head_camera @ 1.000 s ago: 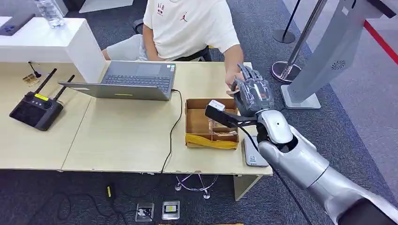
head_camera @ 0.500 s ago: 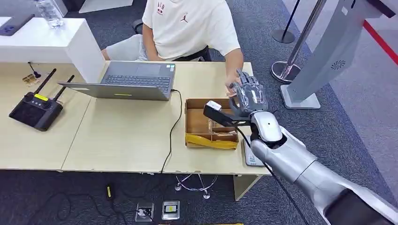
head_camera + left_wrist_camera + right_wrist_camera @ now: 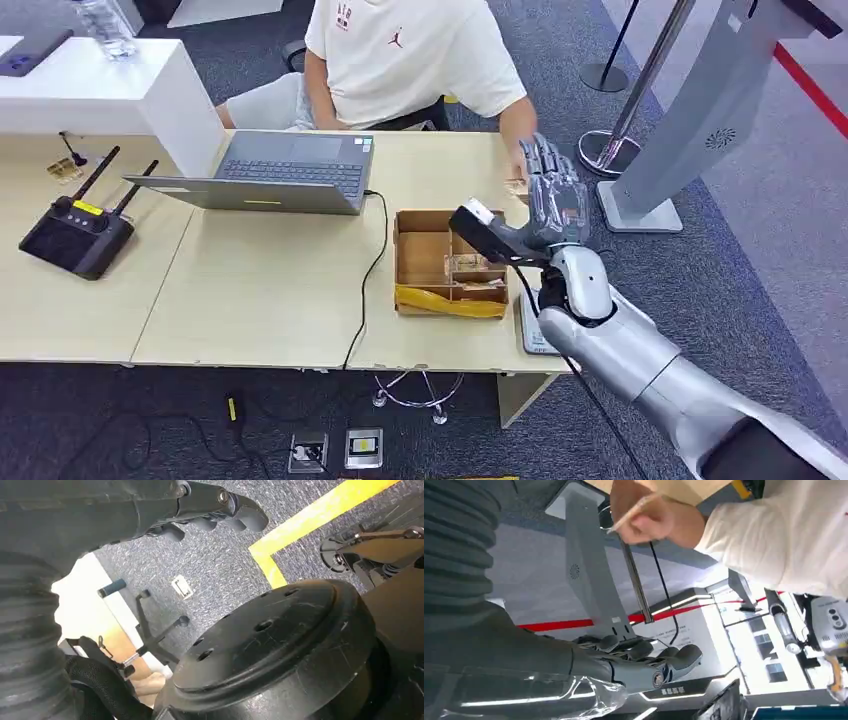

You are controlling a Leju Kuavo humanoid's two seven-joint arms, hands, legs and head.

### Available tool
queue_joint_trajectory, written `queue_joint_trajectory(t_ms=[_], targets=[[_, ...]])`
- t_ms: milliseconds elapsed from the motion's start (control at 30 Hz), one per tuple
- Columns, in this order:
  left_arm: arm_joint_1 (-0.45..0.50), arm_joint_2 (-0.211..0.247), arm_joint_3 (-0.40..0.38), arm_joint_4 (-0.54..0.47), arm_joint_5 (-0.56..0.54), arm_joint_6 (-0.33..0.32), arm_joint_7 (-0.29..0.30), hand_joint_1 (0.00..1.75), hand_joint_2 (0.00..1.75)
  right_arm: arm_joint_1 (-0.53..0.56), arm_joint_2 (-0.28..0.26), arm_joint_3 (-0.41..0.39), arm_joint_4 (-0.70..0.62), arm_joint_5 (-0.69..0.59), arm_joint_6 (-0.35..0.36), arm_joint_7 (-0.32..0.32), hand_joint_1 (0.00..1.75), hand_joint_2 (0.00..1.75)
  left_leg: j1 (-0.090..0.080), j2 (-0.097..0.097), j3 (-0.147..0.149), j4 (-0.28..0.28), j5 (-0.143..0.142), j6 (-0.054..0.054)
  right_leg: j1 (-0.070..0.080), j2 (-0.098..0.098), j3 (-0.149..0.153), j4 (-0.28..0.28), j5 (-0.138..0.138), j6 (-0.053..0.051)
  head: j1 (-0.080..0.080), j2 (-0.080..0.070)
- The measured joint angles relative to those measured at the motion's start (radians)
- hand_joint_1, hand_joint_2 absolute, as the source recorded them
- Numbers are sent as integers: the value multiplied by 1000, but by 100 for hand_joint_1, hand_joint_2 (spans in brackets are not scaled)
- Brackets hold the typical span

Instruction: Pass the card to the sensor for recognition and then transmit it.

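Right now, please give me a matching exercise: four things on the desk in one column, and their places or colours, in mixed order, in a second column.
Things:
1. laptop
2. box
3. controller
4. cable

Descriptions:
A. black, with two antennas, on the desk's left
B. brown cardboard, open, beside the robot hand
C. grey, open, before the person
D. black, running from the laptop over the desk edge

Pairs: 1-C, 2-B, 3-A, 4-D

Just left of my right hand's fingers, the person's hand (image 3: pixel 519 172) holding the card (image 3: pixel 633 513) blocks the way left. Below my palm stands the open cardboard box (image 3: pixel 447 264). To the outer side of my fingers the grey kiosk stand (image 3: pixel 690 120) rises. Bare desk (image 3: pixel 270 290) lies open beyond the box toward the laptop (image 3: pixel 280 172).
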Motion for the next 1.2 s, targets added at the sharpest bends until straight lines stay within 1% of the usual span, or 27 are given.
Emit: queue_joint_trajectory(t_ms=[100, 200, 300, 367, 400, 500, 600, 700, 833, 933, 1067, 1200], targets=[[4, 0, 0, 0, 2, 0, -8, 0, 175, 42, -32, -35, -71, 2, -16, 8, 0, 175, 0, 0, 0, 0, 0, 0, 0, 0, 0, 0, 0, 0, 0, 0], [7, 0, 0, 0, 5, 0, -17, 0, 175, 92, -78, -75, -154, -18, -5, 1, 0, 175, 0, 0, 0, 0, 0, 0, 0, 0, 0, 0, 0, 0, 0, 0], [10, 0, 0, 0, 10, 0, -23, 0, 175, 144, -110, -107, -223, -40, 11, -13, 0, 175, 0, 1, 0, 0, 0, 0, 0, 0, 0, 0, 0, 0, 0, 0], [10, 0, 0, 1, 11, 0, -24, 0, 175, 169, -126, -124, -259, -75, 28, -34, 0, 175, 0, 1, 0, 0, -1, 0, 0, 0, 0, 0, 0, 0, 0, 0], [10, 0, 0, 1, 13, 0, -26, 0, 175, 193, -142, -144, -293, -114, 44, -59, 0, 175, 0, 0, 1, 0, -1, 0, 0, 0, 0, -1, 0, 0, 0, 0], [17, 0, 1, 1, 22, 0, -29, 0, 175, 290, -177, -194, -378, -186, 75, -109, 0, 175, 0, -2, -1, 0, -1, 0, 0, -2, 0, 0, 0, 0, 0, 0], [20, 0, 0, 1, 30, 0, -30, 0, 175, 341, -193, -220, -414, -198, 104, -126, 0, 175, 0, 3, -1, 0, -1, 0, 0, 2, -1, 0, 0, -1, 0, 0], [19, 0, 1, 1, 33, 0, -33, 0, 175, 399, -206, -242, -439, -180, 141, -127, 0, 175, 0, 0, -1, 0, -1, 0, 0, 0, -1, 0, 0, -1, 0, 0], [21, 0, 1, 1, 36, 0, -36, 0, 175, 451, -206, -249, -454, -132, 187, -123, 0, 175, 0, 1, -1, 0, -1, 0, 0, 0, -1, 0, 0, -1, 0, 0], [19, 0, 1, 1, 29, 0, -36, 0, 175, 473, -200, -243, -453, -32, 221, -105, 0, 175, 0, 1, -1, 0, -1, 0, 0, 0, -1, 0, 0, -1, 0, 0], [15, 0, 1, 1, 17, 0, -32, 0, 175, 485, -178, -230, -449, 48, 238, -83, 0, 175, 0, 1, -1, 0, -1, 0, 0, 0, -1, 0, 0, -1, 0, 0], [10, 0, 1, 1, 8, 0, -22, 0, 175, 486, -144, -216, -436, 89, 243, -86, 0, 175, 0, 1, -1, 0, -1, 0, 0, 0, -1, 0, 0, -1, 0, 0]])
